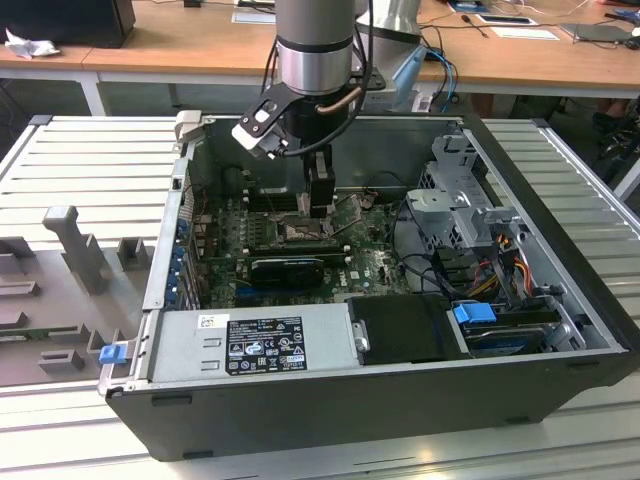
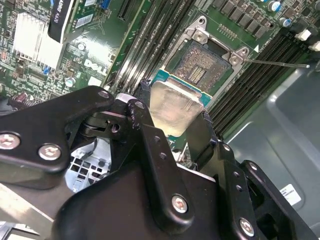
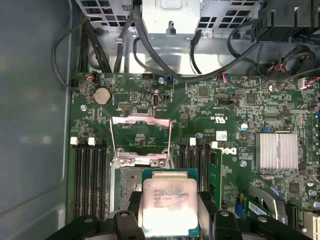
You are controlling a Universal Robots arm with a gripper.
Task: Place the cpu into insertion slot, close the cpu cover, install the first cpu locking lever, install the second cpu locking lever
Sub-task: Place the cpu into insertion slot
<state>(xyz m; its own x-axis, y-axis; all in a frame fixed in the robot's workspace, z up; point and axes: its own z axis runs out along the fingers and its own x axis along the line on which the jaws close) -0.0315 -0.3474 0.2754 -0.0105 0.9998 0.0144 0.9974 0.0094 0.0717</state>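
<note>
Clearly on step one, the pincer gripped the cpu just above the insertion slot, cpu cover raised; seating likely needed square, level alignment.

Top-down access to the insertion slot is open w/ the cpu cover standing flipped up, only the hand gripping the cpu over it, but sideways it's tight: memory slots both sides, expansion card nearby, cables + drive cage beyond the cover.
</note>
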